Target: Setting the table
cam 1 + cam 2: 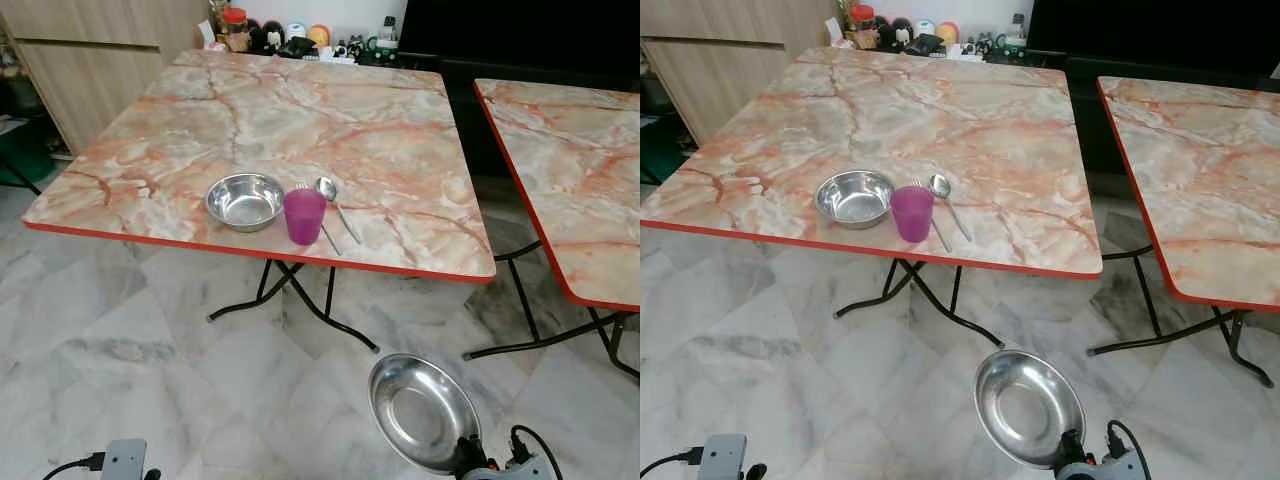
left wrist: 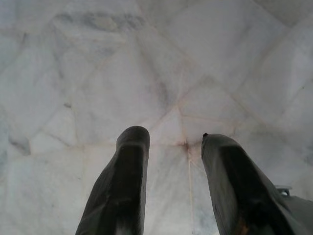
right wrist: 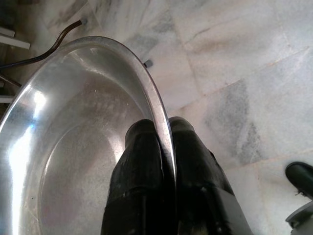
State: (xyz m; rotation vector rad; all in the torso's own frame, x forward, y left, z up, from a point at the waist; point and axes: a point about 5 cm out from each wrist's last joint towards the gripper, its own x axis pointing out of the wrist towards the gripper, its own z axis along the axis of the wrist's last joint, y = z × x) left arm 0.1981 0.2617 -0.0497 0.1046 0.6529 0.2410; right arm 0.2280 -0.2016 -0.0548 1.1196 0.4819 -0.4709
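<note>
A marble-patterned table with a red edge stands ahead of me. Near its front edge sit a steel bowl, a purple cup and a spoon with a fork partly hidden behind the cup. My right gripper is shut on the rim of a steel plate, held low over the floor in front of the table. My left gripper hangs open above the marble floor with nothing between its fingers.
A second marble table stands to the right, with a gap between the two. Jars and small items stand just beyond the far edge of the near table. A wooden cabinet is at the left. Black folding legs show under the table.
</note>
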